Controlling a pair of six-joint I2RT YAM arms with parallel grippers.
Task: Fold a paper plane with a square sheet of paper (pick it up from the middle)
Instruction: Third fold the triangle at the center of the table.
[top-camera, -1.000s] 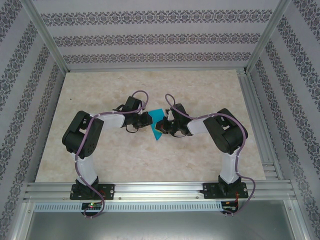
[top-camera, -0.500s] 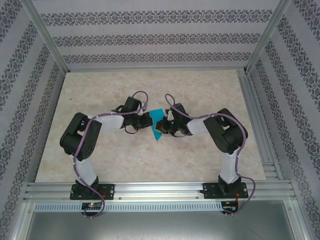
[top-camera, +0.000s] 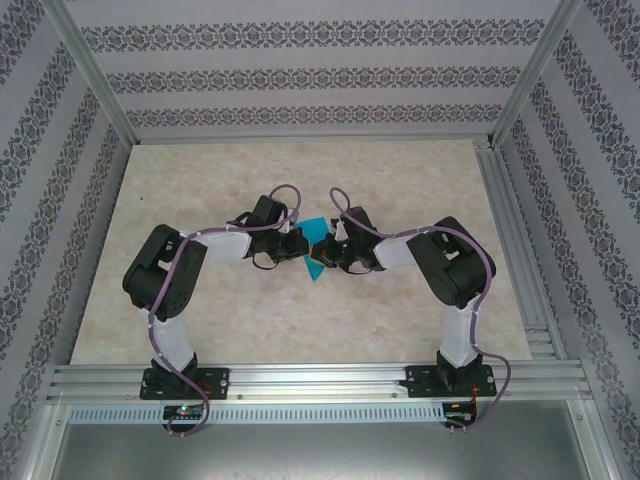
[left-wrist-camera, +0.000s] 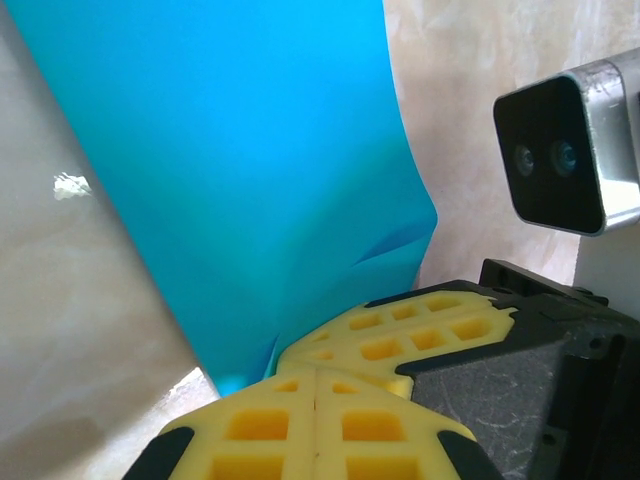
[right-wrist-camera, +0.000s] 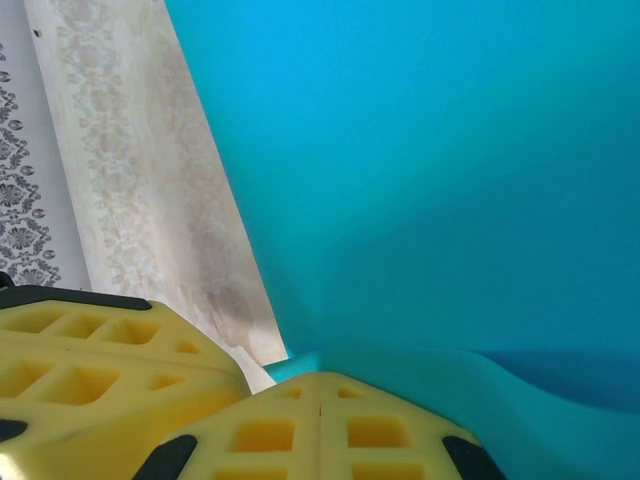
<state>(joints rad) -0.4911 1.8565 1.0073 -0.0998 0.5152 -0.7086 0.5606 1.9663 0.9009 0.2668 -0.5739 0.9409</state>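
Left pincer (left-wrist-camera: 315, 378) and right pincer (right-wrist-camera: 320, 388) were clamped shut on the paper (left-wrist-camera: 250, 170) close together; it looked thin, limp and easily creased.

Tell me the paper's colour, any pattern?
The paper is plain teal-blue, no pattern; clearest in the right wrist view.

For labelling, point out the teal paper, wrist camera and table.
teal paper (left-wrist-camera: 270, 170), left wrist view, flat middle.
wrist camera (left-wrist-camera: 545, 165), left wrist view, lens face.
table (top-camera: 200, 180), top external view, bare far corner.
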